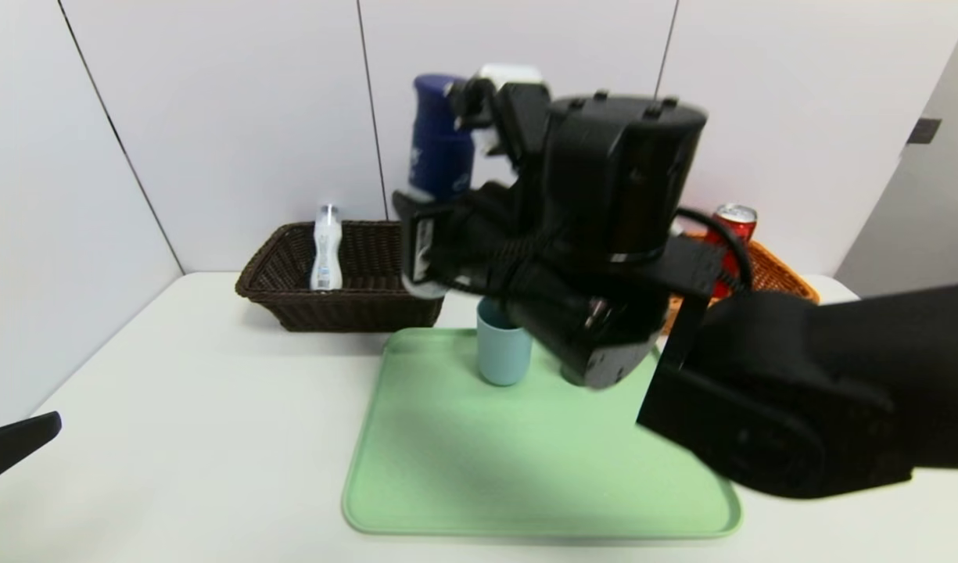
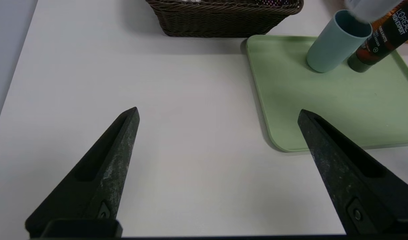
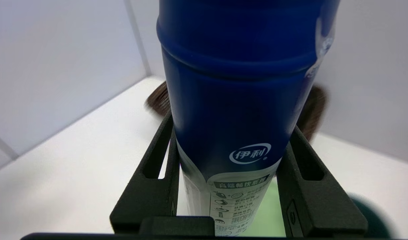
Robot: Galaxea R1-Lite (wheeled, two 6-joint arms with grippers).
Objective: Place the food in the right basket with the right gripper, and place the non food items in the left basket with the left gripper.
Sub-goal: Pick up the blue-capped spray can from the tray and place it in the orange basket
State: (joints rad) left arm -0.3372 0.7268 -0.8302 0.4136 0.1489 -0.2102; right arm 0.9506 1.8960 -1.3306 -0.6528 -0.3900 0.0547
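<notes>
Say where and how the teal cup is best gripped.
The teal cup stands upright and open-topped on the green tray, so its side wall below the rim looks best. The left pincer, open, could probably come from the robot's left, where the tray is bare; the dark tube stands close on the right.

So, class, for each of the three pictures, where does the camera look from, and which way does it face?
Head: on the robot's head, facing forward and down at the green tray; the right arm crosses it, a left gripper fingertip enters.
Left wrist: on the left arm, over the white table, between its own open fingers.
Right wrist: on the right arm, facing the blue-capped bottle clamped in the right gripper.
Head and left wrist share the teal cup.
</notes>
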